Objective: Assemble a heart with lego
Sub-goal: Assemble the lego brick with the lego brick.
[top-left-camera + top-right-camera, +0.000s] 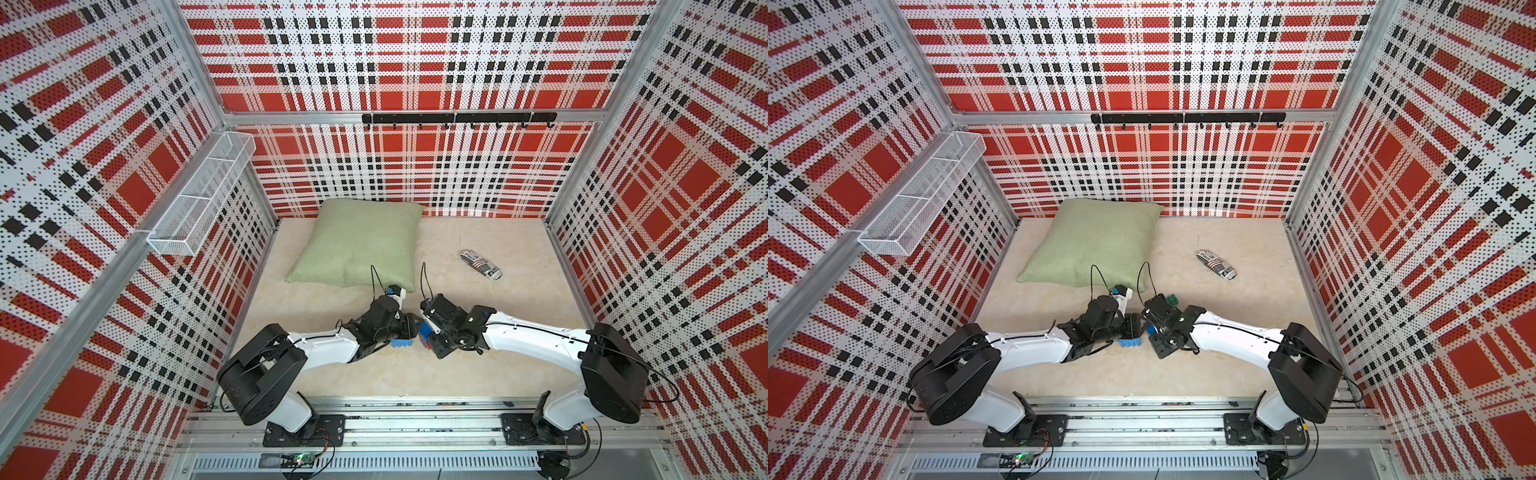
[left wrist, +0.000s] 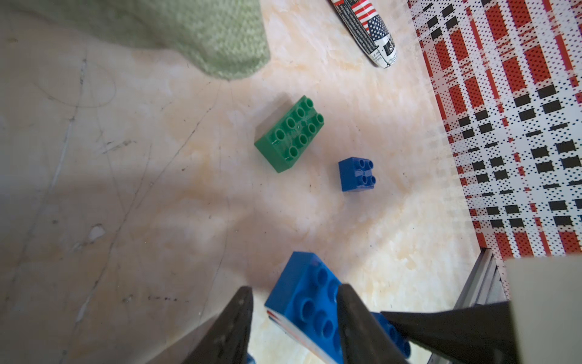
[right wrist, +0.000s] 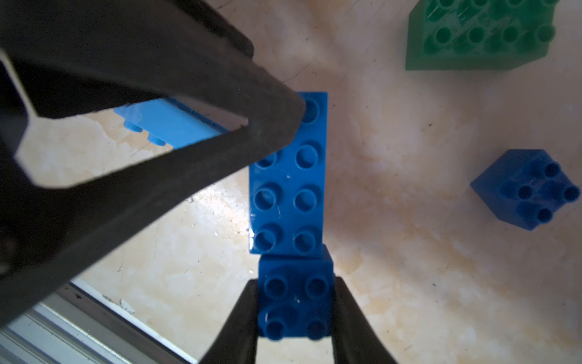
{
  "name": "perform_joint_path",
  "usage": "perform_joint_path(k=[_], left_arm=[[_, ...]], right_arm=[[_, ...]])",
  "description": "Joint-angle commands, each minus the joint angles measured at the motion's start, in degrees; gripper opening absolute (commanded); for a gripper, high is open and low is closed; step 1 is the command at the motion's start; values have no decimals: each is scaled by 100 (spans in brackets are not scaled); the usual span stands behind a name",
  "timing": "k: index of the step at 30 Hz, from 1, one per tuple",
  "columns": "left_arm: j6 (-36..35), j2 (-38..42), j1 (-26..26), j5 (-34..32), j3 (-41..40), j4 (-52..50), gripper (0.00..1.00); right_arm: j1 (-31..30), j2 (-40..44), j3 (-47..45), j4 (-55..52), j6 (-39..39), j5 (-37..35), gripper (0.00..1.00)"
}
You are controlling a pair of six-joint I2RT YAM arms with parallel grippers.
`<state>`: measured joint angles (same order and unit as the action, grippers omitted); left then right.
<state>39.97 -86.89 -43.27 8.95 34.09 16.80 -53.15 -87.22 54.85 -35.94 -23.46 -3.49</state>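
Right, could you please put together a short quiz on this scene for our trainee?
1. True or false: the green lego brick is joined to the long blue brick.
2. The right gripper is shut on: A) the green lego brick, B) a small dark blue four-stud brick, C) nothing.
3. How many studs top the green lego brick?

Key:
1. False. It lies apart on the table.
2. B.
3. Eight.
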Motion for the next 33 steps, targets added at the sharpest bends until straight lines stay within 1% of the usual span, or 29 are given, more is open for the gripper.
perform_joint_path(k=[1,10,17,24,31,33], left_arm=[[-41,146,-41,-95,-86,42,49],[-35,198,-156,-165,-165,3,49],[0,213,-189,-197,-244,-1,49],[63,286,-217,-262,-349,-7,49],[126,409,-305,-341,-341,-27,49],[137,440,-323,-337,-333,-44,49]], right_arm=[[-53,10,109,4,-163,-97,25],[-177,35,85,105,-348,-95,25],[-239,-39,133,-3,-431,-289,24],[-281,178,89,-207,-620,-487,24],[-566,219,160,-265,-783,-621,25],[-613,212,151,-244,-1017,-639,25]])
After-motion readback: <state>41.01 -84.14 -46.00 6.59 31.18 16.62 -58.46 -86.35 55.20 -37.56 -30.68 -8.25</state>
